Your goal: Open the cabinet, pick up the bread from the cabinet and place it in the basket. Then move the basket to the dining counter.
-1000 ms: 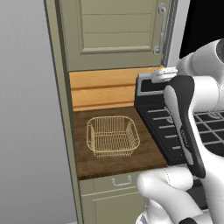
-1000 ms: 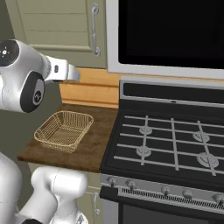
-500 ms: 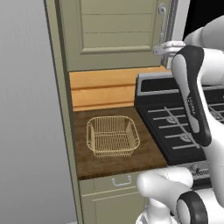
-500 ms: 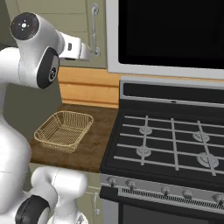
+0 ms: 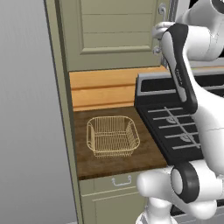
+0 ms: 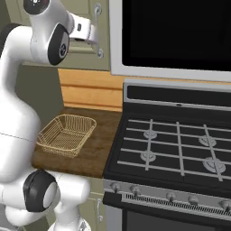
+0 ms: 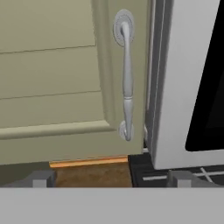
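The cabinet (image 7: 52,87) stands shut; its panelled olive door (image 5: 113,35) carries a long silver handle (image 7: 127,78) on the right edge. My gripper (image 7: 111,179) is open and empty, level with the handle's lower end and a short way in front of it. In the right base view, the gripper (image 6: 93,37) hovers beside the handle (image 6: 100,31). The empty wire basket (image 5: 113,135) (image 6: 67,134) sits on the dark wood worktop below. The bread is hidden behind the shut door. The dining counter is out of view.
A black gas stove (image 6: 171,144) adjoins the worktop (image 5: 144,153) on the right, with a black-fronted appliance (image 6: 171,31) above it. A light wood backsplash (image 5: 100,87) runs behind the basket. A drawer with a small handle (image 5: 121,180) lies under the worktop. A grey wall (image 5: 26,131) closes the left.
The arm has lifted the hand from just above the stove's back edge up to the level of the cabinet handle. The basket has not moved and the jaws stay wide.
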Available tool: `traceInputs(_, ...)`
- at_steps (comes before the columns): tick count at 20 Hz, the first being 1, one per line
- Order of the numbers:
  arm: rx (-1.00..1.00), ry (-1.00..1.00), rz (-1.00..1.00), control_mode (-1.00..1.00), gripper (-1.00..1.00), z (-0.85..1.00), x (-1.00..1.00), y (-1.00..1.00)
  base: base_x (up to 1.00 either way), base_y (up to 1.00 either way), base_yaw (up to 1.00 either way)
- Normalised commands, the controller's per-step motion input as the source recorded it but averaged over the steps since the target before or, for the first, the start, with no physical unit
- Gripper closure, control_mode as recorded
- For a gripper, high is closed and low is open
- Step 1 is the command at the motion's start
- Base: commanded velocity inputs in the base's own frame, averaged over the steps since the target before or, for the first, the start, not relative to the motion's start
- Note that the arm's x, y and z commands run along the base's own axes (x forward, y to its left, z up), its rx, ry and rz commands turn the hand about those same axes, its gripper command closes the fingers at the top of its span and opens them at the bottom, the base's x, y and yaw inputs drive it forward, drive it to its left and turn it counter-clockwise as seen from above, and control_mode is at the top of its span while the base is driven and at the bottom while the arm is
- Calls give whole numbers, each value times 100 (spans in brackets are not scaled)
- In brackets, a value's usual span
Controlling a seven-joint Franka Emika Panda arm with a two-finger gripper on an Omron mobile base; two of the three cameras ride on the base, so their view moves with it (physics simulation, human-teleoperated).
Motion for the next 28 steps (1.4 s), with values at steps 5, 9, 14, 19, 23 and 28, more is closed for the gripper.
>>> traceInputs(5,0,0,2,-100,-100,-3,50,-47,0,0,0)
traceInputs(9,0,-3,4,-100,-100,-14,26,-6,0,0,0)
traceInputs(14,0,-10,1,-100,-100,-30,37,1,0,0,0)
traceInputs(19,0,-10,0,-100,-100,-28,45,1,0,0,0)
traceInputs(23,0,0,0,-100,-100,-9,67,12,0,0,0)
traceInputs(28,0,11,0,-100,-100,0,57,4,0,0,0)
